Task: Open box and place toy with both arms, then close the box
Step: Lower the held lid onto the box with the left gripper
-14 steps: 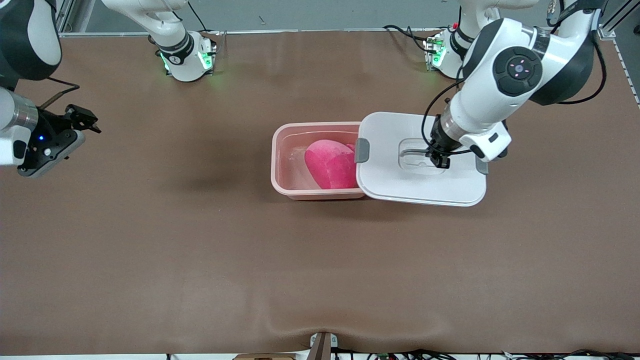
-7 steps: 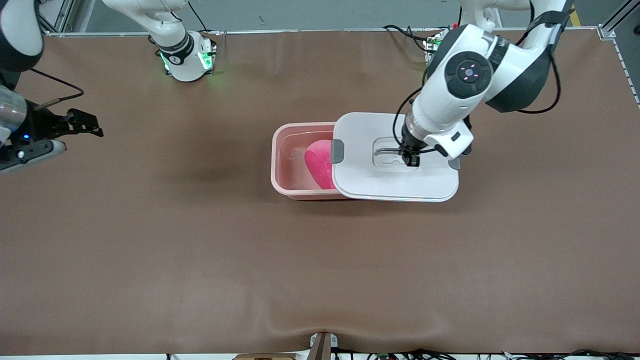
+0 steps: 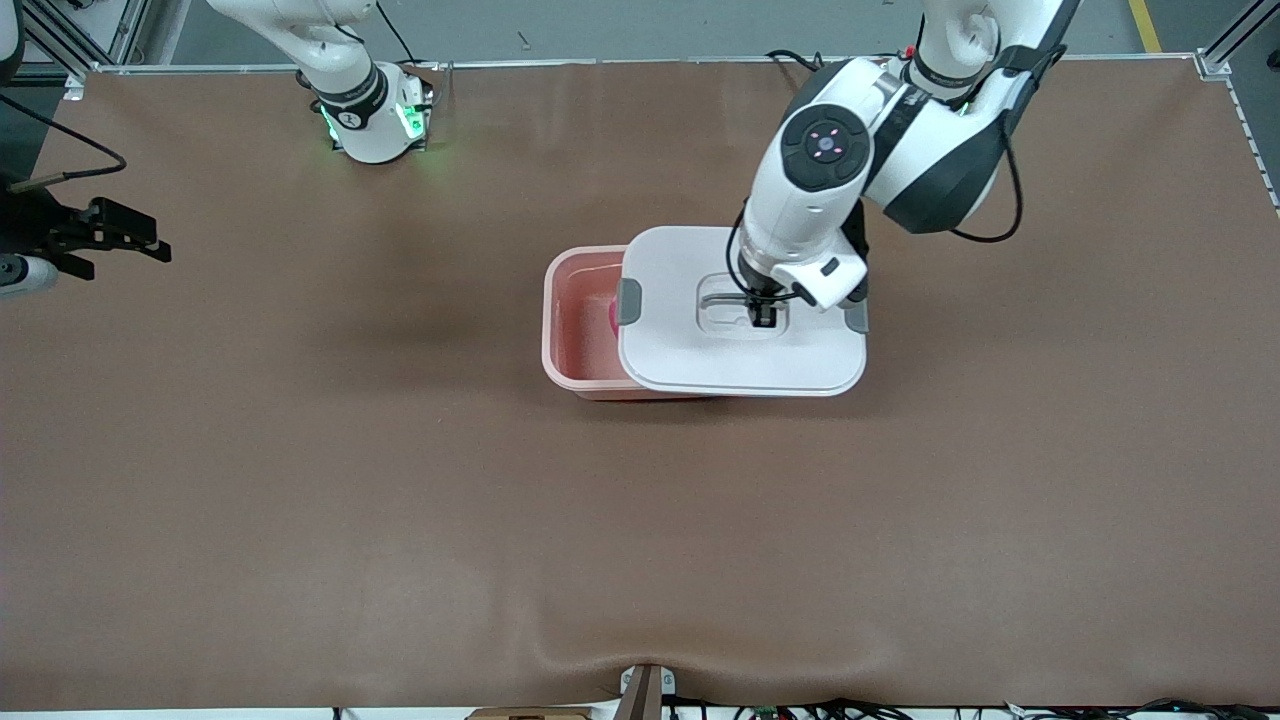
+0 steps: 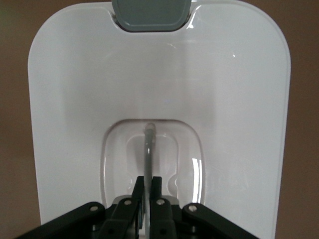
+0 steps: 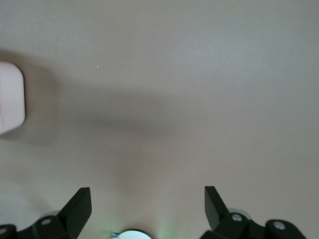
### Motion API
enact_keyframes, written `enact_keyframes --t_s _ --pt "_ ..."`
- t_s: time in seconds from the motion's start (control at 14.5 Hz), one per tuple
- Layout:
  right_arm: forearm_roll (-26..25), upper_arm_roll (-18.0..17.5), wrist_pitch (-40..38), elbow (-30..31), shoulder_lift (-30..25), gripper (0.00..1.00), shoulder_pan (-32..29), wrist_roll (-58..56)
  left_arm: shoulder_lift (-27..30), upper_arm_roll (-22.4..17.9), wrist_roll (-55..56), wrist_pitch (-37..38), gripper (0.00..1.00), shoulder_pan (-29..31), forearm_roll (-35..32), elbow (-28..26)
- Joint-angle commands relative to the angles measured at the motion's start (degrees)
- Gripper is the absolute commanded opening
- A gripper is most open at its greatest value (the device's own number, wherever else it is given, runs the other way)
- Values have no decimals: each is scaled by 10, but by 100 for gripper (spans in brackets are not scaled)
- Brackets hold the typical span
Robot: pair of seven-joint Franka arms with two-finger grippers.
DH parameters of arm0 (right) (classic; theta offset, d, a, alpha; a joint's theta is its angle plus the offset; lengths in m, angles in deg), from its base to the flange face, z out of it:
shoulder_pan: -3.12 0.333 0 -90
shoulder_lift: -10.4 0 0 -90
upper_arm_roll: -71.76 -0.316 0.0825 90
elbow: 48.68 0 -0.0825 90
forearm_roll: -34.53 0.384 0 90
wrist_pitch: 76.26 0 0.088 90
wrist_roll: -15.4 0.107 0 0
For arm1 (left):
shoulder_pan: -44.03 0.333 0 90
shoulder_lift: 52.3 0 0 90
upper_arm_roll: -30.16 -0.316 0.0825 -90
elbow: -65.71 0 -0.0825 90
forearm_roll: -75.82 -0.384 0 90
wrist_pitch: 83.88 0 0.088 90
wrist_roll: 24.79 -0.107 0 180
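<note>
Box sits mid-worktop, white lid held over it and covering most of the opening, offset toward the left arm's end; a sliver of pink toy shows inside at the lid's edge. Left end effector clamped tight on the lid's grey handle. Right end effector waits over the worktop at the right arm's end, fingers wide, holding nothing
</note>
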State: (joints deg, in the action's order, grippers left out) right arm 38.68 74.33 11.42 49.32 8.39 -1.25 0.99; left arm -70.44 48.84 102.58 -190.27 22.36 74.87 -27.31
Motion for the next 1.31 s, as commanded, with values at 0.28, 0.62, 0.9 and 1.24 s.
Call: enact_keyframes --t_s 0.28,0.62,0.9,1.24 --pt "1 2 -18 -22 -12 100 23 117 -63 0 67 0 0 -43 -35 65" --pt "-10 1 -20 -61 -9 100 21 119 -80 0 90 -36 0 -61 -36 65" --pt "-21 2 -29 -70 -4 100 10 117 -93 -1 128 -65 0 -82 -41 65" --pt "-21 2 -3 -75 -2 100 12 119 -104 -1 140 -81 0 -95 -53 65"
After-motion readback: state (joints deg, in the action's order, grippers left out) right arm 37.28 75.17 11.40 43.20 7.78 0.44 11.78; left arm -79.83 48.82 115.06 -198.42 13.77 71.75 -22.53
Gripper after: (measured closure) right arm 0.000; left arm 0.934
